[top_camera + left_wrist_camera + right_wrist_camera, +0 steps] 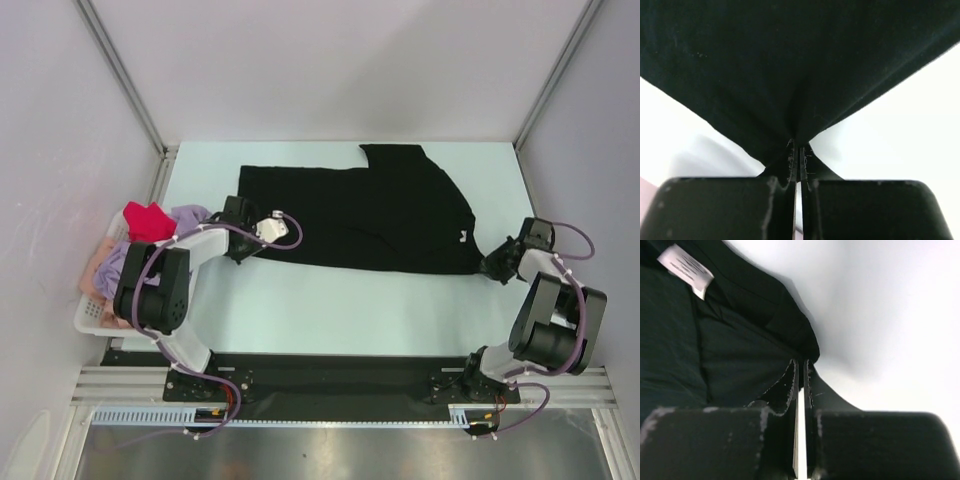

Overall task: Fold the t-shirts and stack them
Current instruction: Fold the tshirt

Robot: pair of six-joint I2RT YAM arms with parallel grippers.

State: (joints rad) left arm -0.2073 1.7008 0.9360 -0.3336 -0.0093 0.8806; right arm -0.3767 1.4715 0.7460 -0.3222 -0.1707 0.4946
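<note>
A large black t-shirt (370, 215) lies spread across the pale table, one sleeve sticking out at its back right. My left gripper (240, 248) sits at its near left corner. In the left wrist view this gripper (796, 144) is shut on a pinch of the black cloth (790, 65). My right gripper (492, 268) is at the shirt's near right corner. The right wrist view shows that gripper (801, 362) shut on the black hem (740, 360), with a white label (686, 270) further along the cloth. Red (148, 220), lavender (188, 215) and pale pink (95, 270) t-shirts are piled at the left.
A white lattice basket (92, 318) holding the coloured shirts stands off the table's left edge beside the left arm. Metal uprights (120, 70) and grey walls close in the back and sides. The table (330, 300) shows bare between the shirt and the arm bases.
</note>
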